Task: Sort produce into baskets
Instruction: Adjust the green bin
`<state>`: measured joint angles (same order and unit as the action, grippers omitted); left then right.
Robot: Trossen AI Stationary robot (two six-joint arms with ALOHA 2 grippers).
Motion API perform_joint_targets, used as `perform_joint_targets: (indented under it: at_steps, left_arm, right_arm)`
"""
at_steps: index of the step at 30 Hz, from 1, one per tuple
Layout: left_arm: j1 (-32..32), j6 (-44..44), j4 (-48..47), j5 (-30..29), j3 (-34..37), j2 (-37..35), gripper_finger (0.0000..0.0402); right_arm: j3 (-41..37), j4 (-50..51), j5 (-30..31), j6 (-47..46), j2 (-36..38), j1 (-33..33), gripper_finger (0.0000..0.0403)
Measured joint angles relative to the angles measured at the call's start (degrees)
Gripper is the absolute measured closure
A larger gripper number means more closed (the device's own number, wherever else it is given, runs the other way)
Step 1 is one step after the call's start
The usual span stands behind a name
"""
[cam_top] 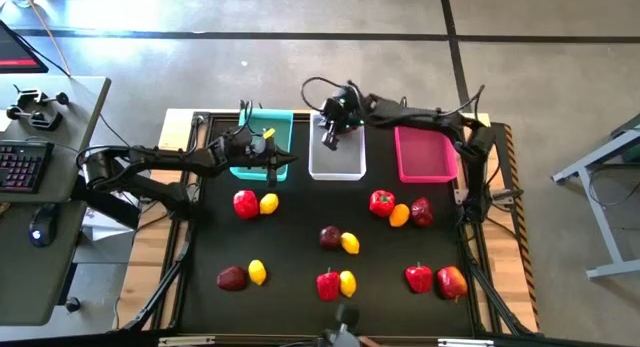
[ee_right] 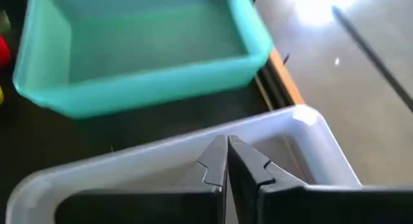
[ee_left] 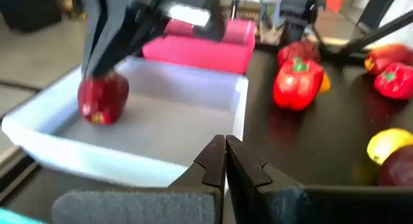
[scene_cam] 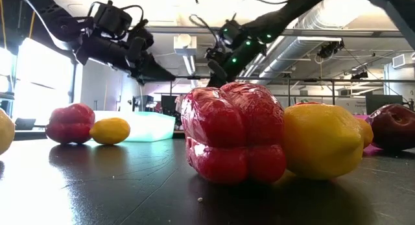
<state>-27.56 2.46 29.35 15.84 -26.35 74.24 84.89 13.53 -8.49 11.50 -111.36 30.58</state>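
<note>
**Sorting produce: one red piece in the white bin, nearly everything else still on the table**

Biggest thing first: the black table (cam_top: 200, 257) has produce scattered over it in little pairs and clusters, so I'd say the job has barely begun.

The left arm (cam_top: 150, 165) reaches in from its side towards the near edge of the teal basket (cam_top: 283, 127). The right arm (cam_top: 430, 115) stretches right across over the white basket (cam_top: 337, 167). The pink basket (cam_top: 425, 155) sits untouched at the end of the row and looks empty.

From the right wrist view the teal basket looks empty too. (There's a yellow speck by the left arm in the high view; can't tell what it is.)

A red piece (ee_left: 102, 98), pepper or round fruit, I can't tell which, is inside the white basket against its wall. The right gripper (ee_right: 226, 143) is directly above it with its claw pressed together and nothing pinched, so to me this reads as the end of a drop-off.

The left gripper (ee_left: 225, 141) hangs by the teal basket's edge, claw also pressed together and empty.

Next move, my guess: one arm heads back to the table. The red pepper (cam_top: 245, 203) and the lemon (cam_top: 269, 202), touching each other, are nearest the left gripper. It would need to spread its claw and come down on just one of them.
</note>
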Motion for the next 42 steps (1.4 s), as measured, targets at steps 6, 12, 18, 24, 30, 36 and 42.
perform_joint_targets:
  at_steps: [6,12,18,24,30,36,42]
  left_arm:
    - [-0.95,-4.06,-4.54,-4.99,-0.02,0.00,0.0402]
    - [-2.34,-4.82,-11.86,-10.07,-1.69,0.10,0.0401]
    - [-4.70,-1.39,-21.05,-11.07,-6.10,1.40,0.0402]
    - [-9.42,2.50,-21.59,-12.22,-8.69,5.57,0.0402]
    - [-16.68,3.65,-21.62,-12.38,-14.07,14.63,0.0401]
    - [-21.54,3.40,-21.51,-13.46,-19.86,22.08,0.0402]
    - [-24.05,2.29,-21.49,-16.79,-22.11,24.61,0.0402]
  right_arm:
    - [-17.62,-18.11,-2.22,-3.70,9.02,-0.23,0.0403]
    - [-30.78,-24.84,-0.99,-5.00,18.35,-0.69,0.0403]
    - [-35.88,-26.60,5.57,-8.05,23.92,-3.36,0.0403]
    - [-34.99,-25.38,9.41,-8.05,24.69,-4.45,0.0403]
    - [-34.39,-25.05,11.26,-8.05,24.71,-3.92,0.0403]
    - [-34.39,-24.55,12.13,-8.19,24.71,-3.13,0.0403]
    - [-34.39,-24.21,12.61,-9.12,24.71,-3.20,0.0403]
